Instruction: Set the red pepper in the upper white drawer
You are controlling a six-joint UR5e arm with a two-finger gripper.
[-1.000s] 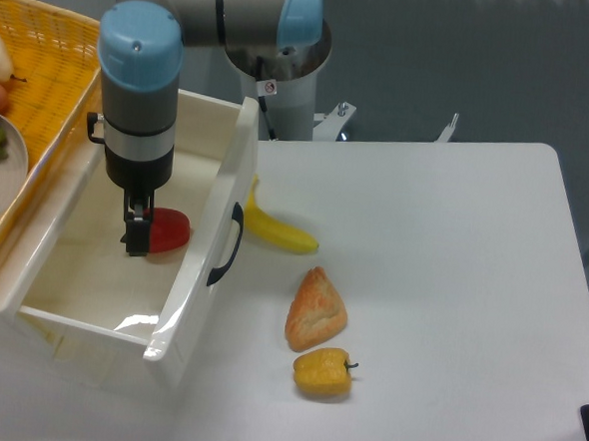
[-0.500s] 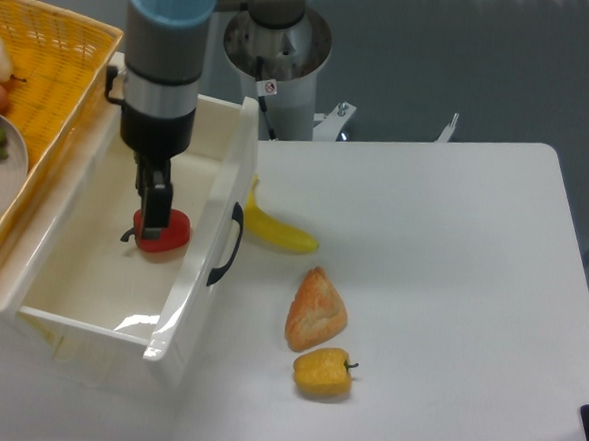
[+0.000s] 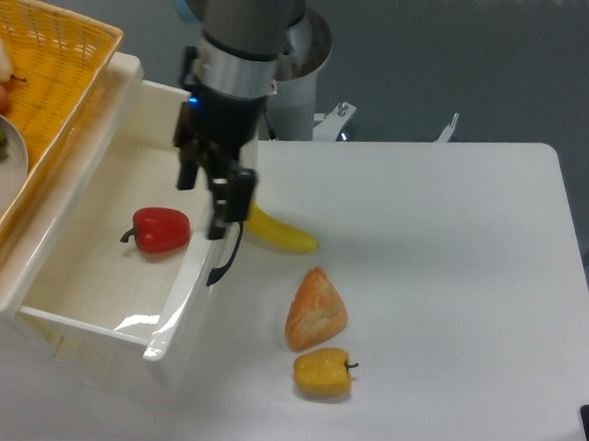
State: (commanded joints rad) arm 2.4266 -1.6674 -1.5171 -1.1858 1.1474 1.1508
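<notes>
i see the glossy red pepper (image 3: 160,229) lying on its side inside the open white drawer (image 3: 89,313), stem left.

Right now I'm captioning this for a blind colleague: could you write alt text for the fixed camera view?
A red pepper lies inside the upper white drawer, with the open, empty gripper raised above the drawer's front wall. On the table beside it lie a banana, a pastry and a yellow pepper.

Grey arm (image 3: 249,8), blue joint caps, black end effector (image 3: 205,187).
</notes>
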